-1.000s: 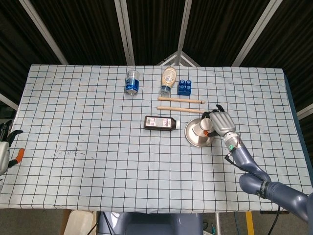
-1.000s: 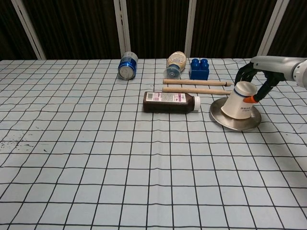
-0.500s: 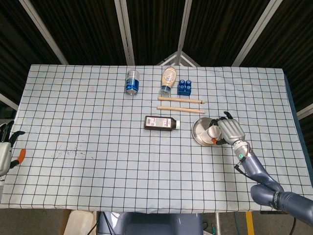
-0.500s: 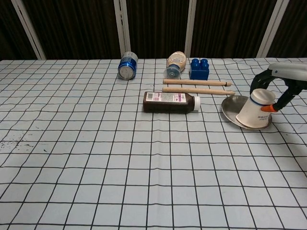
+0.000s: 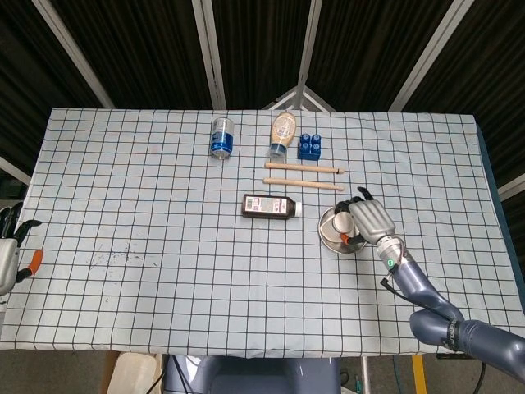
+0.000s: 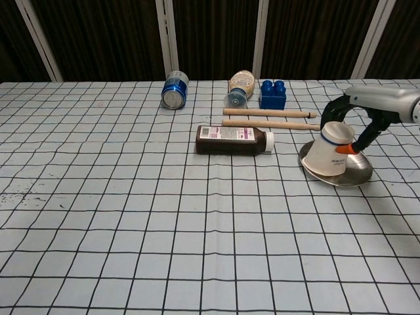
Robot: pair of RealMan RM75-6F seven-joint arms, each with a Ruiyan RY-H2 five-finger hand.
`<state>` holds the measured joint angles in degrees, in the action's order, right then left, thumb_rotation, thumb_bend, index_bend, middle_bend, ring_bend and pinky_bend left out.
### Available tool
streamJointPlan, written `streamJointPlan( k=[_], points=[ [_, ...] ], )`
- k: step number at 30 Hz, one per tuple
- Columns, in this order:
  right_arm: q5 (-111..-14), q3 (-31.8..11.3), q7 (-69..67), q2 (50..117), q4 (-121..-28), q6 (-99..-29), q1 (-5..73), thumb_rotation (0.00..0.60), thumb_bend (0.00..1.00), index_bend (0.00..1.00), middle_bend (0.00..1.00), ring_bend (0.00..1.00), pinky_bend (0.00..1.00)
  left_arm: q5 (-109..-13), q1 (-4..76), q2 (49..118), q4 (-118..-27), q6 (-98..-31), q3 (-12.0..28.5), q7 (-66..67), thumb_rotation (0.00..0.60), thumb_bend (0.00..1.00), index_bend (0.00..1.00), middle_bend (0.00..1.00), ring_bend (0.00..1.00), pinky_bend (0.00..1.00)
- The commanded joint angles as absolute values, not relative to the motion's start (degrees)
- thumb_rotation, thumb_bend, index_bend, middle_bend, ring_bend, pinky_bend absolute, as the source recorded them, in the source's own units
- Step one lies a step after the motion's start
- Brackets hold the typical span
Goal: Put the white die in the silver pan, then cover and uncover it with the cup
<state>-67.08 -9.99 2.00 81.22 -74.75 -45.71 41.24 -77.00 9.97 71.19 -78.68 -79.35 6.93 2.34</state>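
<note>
One stage of the job is looking finished from where I am sitting: I am seeing no white die anywhere on the cloth, so I am judging it to be under the cup (image 6: 331,149), though the die itself is hidden and I cannot confirm it. The cup is sitting mouth-down and tilted in the silver pan (image 6: 354,175), its base leaning toward my right hand (image 6: 365,118), and in the head view the cup (image 5: 340,222) is showing against the pan (image 5: 330,231) the same way. I am gripping the cup with the right hand (image 5: 369,218), fingers wrapped around its upper part, so the covering is in progress or just made; whether the rim is resting flat I cannot tell. What is remaining, as I am reading it, is lifting the cup clear to show the die again. My left hand (image 5: 10,246) is hanging at the table's left edge, fingers apart and holding nothing. Around the pan, the brown bottle (image 6: 233,140) is lying just beside it, the two wooden sticks (image 6: 269,117) behind, and the blue block (image 6: 273,94), squeeze bottle (image 6: 239,87) and can (image 6: 174,90) are further back.
</note>
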Motion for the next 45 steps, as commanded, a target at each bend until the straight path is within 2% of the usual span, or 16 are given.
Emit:
streamJointPlan(
  k=[1, 13, 26, 32, 45],
  points=[
    [-66.29, -10.6, 2.28, 82.12, -73.33, -44.75, 42.14, 0.6, 0.41, 0.49, 0.43, 0.27, 0.0, -76.95, 9.93, 71.16, -78.65, -79.42, 6.98, 2.29, 0.6, 0.55, 0.26, 0.0, 0.0, 0.1],
    [-64.48, -10.8, 0.8, 81.68, -68.66, -43.62, 41.58, 0.6, 0.41, 0.49, 0.43, 0.27, 0.0, -76.84, 10.04, 71.3, -78.45, -79.14, 6.93, 2.54, 0.6, 0.55, 0.28, 0.0, 0.0, 0.1],
    [-67.94, -8.0, 0.75, 77.57, -74.82, -46.89, 38.08, 0.6, 0.41, 0.49, 0.43, 0.27, 0.0, -77.03, 10.15, 71.54, -78.73, -79.1, 6.76, 3.23, 0.6, 0.55, 0.28, 0.0, 0.0, 0.1],
    [-69.63, -7.4, 1.11, 78.76, -76.28, -47.17, 38.36, 0.6, 0.41, 0.49, 0.43, 0.27, 0.0, -76.97, 10.1, 71.5, -78.73, -79.24, 6.84, 3.14, 0.6, 0.55, 0.29, 0.0, 0.0, 0.1],
    [-67.95, -10.2, 1.72, 82.93, -73.28, -44.95, 41.91, 0.6, 0.41, 0.49, 0.43, 0.27, 0.0, -76.93, 10.26, 71.49, -78.3, -78.81, 6.83, 2.75, 0.6, 0.55, 0.29, 0.0, 0.0, 0.1]
  ],
)
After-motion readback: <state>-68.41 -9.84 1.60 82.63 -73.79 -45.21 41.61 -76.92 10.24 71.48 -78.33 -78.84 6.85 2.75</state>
